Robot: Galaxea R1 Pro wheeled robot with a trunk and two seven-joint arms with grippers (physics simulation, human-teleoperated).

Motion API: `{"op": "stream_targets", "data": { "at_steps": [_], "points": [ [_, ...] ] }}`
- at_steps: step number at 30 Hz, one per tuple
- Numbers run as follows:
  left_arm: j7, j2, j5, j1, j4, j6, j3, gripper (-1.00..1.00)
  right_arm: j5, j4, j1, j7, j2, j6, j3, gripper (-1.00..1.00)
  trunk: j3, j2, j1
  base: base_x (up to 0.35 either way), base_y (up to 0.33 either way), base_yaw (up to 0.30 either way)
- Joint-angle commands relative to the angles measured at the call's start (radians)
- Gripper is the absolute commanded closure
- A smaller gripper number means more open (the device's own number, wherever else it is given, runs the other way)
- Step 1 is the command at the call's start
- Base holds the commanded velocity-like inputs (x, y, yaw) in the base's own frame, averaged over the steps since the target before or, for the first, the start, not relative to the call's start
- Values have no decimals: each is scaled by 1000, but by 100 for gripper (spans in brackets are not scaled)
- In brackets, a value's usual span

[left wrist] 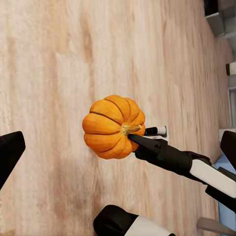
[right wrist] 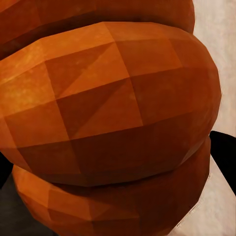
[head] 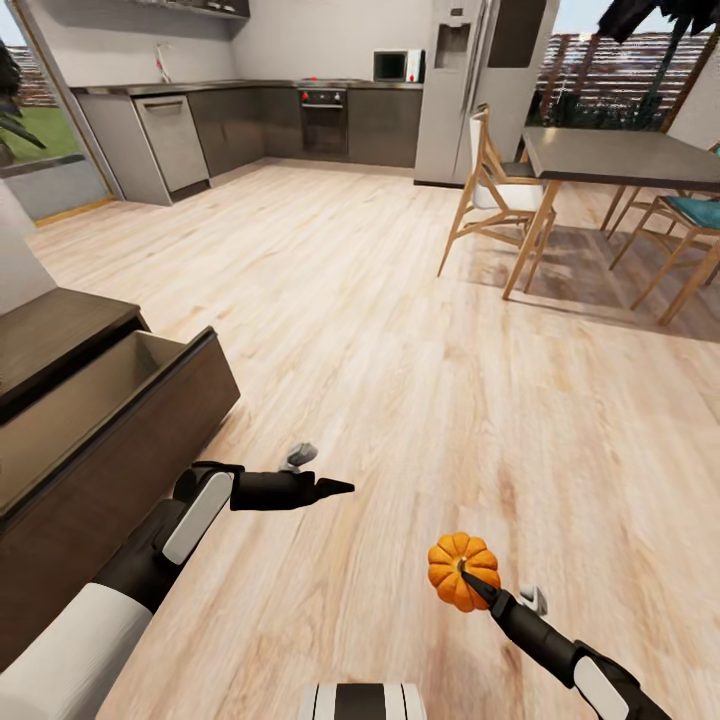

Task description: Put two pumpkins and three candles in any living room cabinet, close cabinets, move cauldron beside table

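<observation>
Ribbed orange pumpkin (head: 462, 570) clamped in right hand (head: 474, 581); woodgrain floor (head: 400, 350) beneath.

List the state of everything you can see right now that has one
Pumpkin: held off the floor by the right gripper.
Right gripper: shut on the pumpkin.
Left gripper: empty; open or shut unclear.
Cabinet drawer: pulled open, looks empty.
Oven: door closed.

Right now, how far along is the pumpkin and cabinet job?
Done: one cabinet drawer stands open, looking empty. In hand: the right gripper holds a pumpkin above the floor; the left gripper holds nothing. Left: stow this pumpkin, the other pumpkin and the candles, shut the cabinet, place the cauldron.
</observation>
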Motion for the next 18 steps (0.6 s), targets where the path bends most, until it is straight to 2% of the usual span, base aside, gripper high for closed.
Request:
{"op": "stream_targets", "data": {
  "at_steps": [1,18],
  "points": [
    [-6,1,-7,-1,0,2,-1,-100,-6,1,0,2,0,9,-1,100,3,0,-1,0,0,0],
    [-3,-4,-13,-1,5,0,-3,-100,-11,6,1,3,0,6,-5,100,69,4,-8,0,0,0]
  ]
}}
